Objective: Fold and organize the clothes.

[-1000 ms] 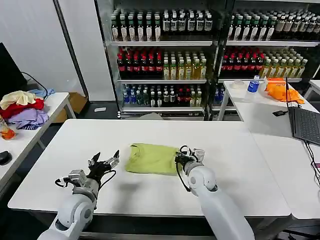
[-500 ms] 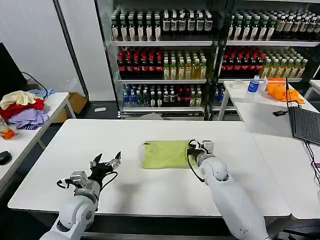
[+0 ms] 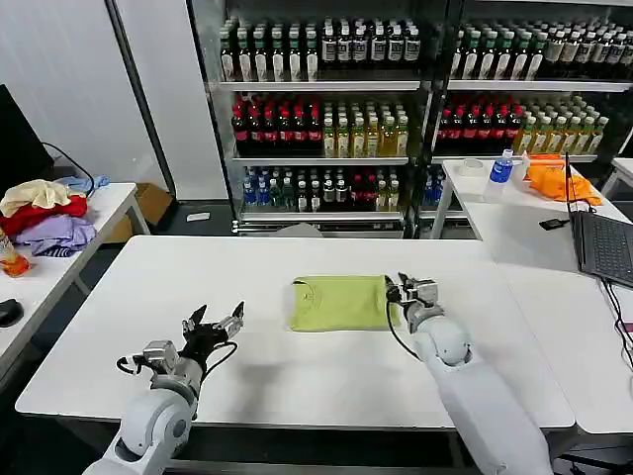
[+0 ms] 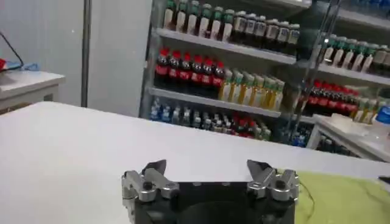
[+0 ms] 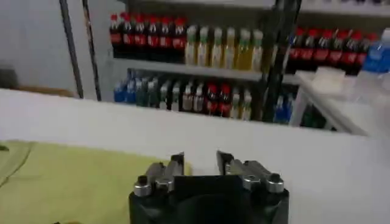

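On the white desk [image 3: 297, 386], mid-surface, the lime T-shirt [image 3: 339, 303] lay folded into a flat rectangle. Right hand [image 3: 411, 292] sat at its right edge, fingers slightly apart, gripping nothing as far as I could tell. Left hand [image 3: 214, 325] hovered open, well apart from the shirt. Risk: a fingertip snagging the top layer on retreat would drag the fold open or skew it.
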Robot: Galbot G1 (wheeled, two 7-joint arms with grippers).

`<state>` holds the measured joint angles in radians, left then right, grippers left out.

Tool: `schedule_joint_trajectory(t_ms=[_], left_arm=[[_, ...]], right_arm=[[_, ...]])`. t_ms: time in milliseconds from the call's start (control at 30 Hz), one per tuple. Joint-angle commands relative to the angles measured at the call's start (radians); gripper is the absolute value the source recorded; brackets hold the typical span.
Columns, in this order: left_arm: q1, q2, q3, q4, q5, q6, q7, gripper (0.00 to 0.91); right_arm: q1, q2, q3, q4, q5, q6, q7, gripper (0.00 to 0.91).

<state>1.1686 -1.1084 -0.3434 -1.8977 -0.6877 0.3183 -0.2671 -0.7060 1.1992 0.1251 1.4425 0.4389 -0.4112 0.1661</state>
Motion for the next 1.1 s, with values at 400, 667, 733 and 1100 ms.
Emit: schedule_joint_trajectory(t_ms=[400,667,733,1100], left_arm=[[0.031,-0.002,0.001,-0.074,0.041,-0.020,0.024,0.907],[0.038,0.000,0.000,-0.084,0.065,-0.009,0.035,0.907],[0.039,0.001,-0.001,-0.090,0.068,-0.006,0.036,0.907],[0.065,0.024,0.010,-0.133,0.111,0.013,0.077,0.907]], right_arm=[[-0.510,-0.082,0.208,0.481,-0.157,0.360,-0.038,0.907],[-0.571,-0.076,0.250,0.521,-0.105,0.298,-0.036,0.907],[-0.578,-0.070,0.257,0.530,-0.104,0.287,-0.033,0.907],[-0.625,-0.063,0.309,0.588,-0.095,0.311,-0.089,0.907]])
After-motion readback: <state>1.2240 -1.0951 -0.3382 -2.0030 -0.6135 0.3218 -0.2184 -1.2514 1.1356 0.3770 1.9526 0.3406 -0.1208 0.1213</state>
